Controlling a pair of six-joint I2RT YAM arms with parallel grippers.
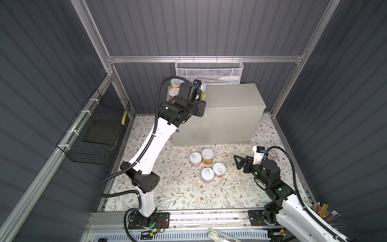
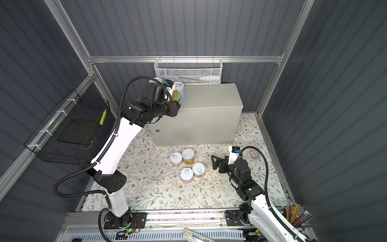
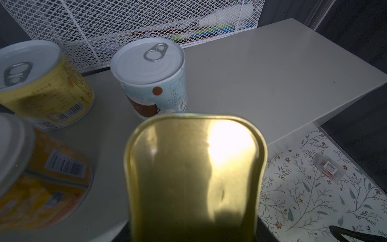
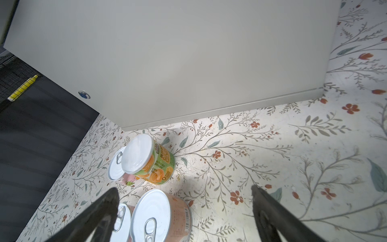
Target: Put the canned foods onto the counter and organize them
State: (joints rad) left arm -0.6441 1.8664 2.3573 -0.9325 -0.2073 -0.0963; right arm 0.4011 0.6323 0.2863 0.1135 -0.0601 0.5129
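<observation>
My left gripper (image 2: 177, 101) is shut on the rectangular gold-topped tin (image 3: 194, 171), held at the left end of the counter (image 1: 230, 98), just in front of a blue-labelled can (image 3: 150, 79). Whether the tin touches the top I cannot tell, and its fingers are hidden behind it. A yellow can (image 3: 41, 83) and an orange can (image 3: 41, 178) also stand on the counter top. Several round cans (image 1: 207, 165) stand grouped on the floral mat in front of the counter. My right gripper (image 4: 184, 191) hovers open just right of them.
A white mesh basket (image 1: 209, 71) hangs on the back rail right above the counter's rear edge. A black wire basket (image 1: 98, 130) hangs on the left wall. A small clear packet (image 1: 273, 155) lies on the mat at the right. A cup of pencils (image 1: 326, 213) stands at the front right.
</observation>
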